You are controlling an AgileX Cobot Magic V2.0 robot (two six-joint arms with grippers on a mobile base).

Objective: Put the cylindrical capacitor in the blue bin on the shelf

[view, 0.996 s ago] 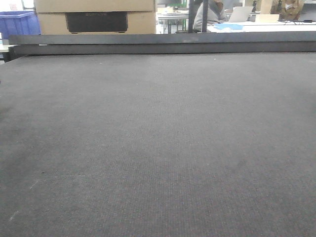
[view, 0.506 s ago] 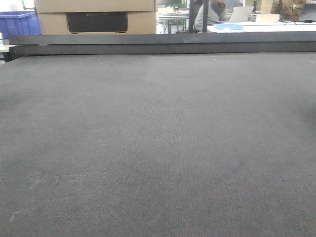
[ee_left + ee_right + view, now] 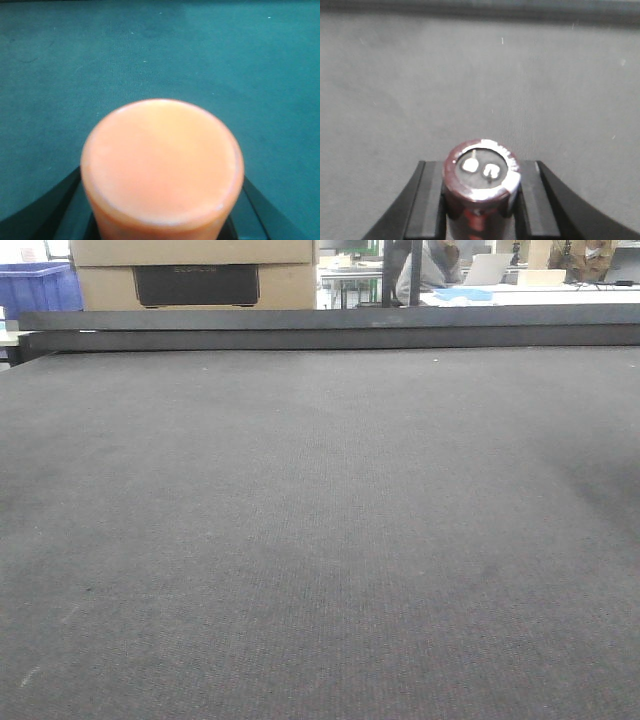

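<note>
Closely in front of the right wrist camera, the right hand (image 3: 480, 192) is clenched on the cylindrical capacitor (image 3: 481, 172). The capacitor has a dark red body and a silver top rim. Two small bright terminals sit on its grey end face, which points at the camera. Both black fingers (image 3: 427, 200) stand along its sides, and their inner pads touch it left and right. It is held above the bench (image 3: 395, 90) and does not touch the surface.

In the left wrist view, the left hand (image 3: 160, 222) grasps an orange cylinder (image 3: 162, 160). Its round flat end fills the lower middle of the picture. The dark fingers (image 3: 45, 212) appear at both lower corners, but the wide end hides the exact contact. The mat below looks teal in this view.

From the front camera, neither arm can be seen. The bench (image 3: 320, 540) is covered by a dark grey woven mat with a few pale specks. At its far edge runs a dark rail (image 3: 320, 330) from side to side. Behind the rail, two cardboard boxes (image 3: 190, 270) are stacked on the left, and a blue crate (image 3: 35, 285) stands just beside them, further left. Far at the back on the right, a person (image 3: 425, 265) sits near a laptop (image 3: 487, 267).
</note>
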